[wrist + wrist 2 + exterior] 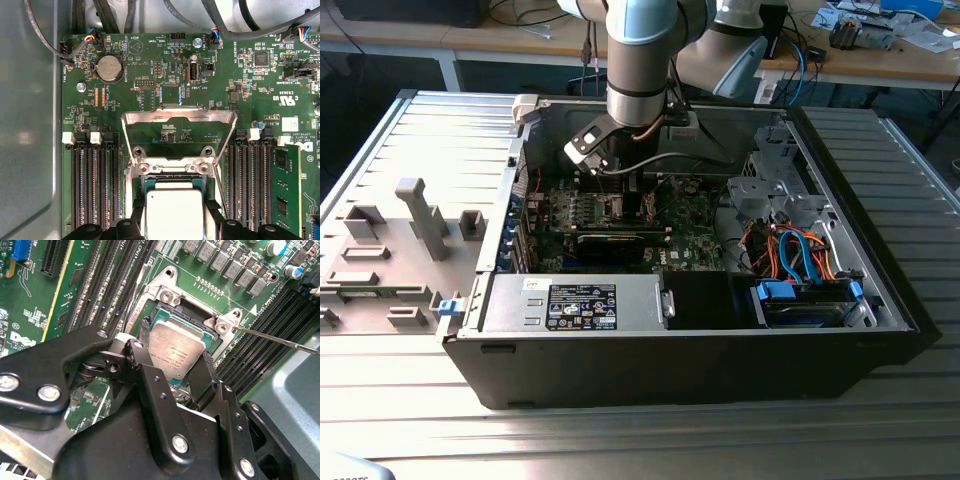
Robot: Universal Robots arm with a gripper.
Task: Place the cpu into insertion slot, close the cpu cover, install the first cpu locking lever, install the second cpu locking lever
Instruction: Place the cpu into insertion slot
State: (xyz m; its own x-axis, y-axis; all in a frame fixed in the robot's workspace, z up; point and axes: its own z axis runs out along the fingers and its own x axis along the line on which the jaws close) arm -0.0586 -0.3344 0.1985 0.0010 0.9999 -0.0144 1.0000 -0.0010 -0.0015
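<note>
While the arm reaches down into the open computer case [670, 370] on the desk [620, 440], the tool [613, 185] hangs over the motherboard [690, 215], at about twelve o'clock from the power supply [580, 305] in the exterior view. In both wrist views its fingers [137, 356] are clenched on two opposite edges of the cpu [176, 347], right at the socket [162, 292]; seated or not, I cannot tell. The cpu cover [150, 116] stands swung up, open.

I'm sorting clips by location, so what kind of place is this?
Probably a robotics lab or electronics workshop: an open computer case lies on a ribbed metal table, the gripper holds the cpu over its motherboard, and cluttered workbenches stand behind.
</note>
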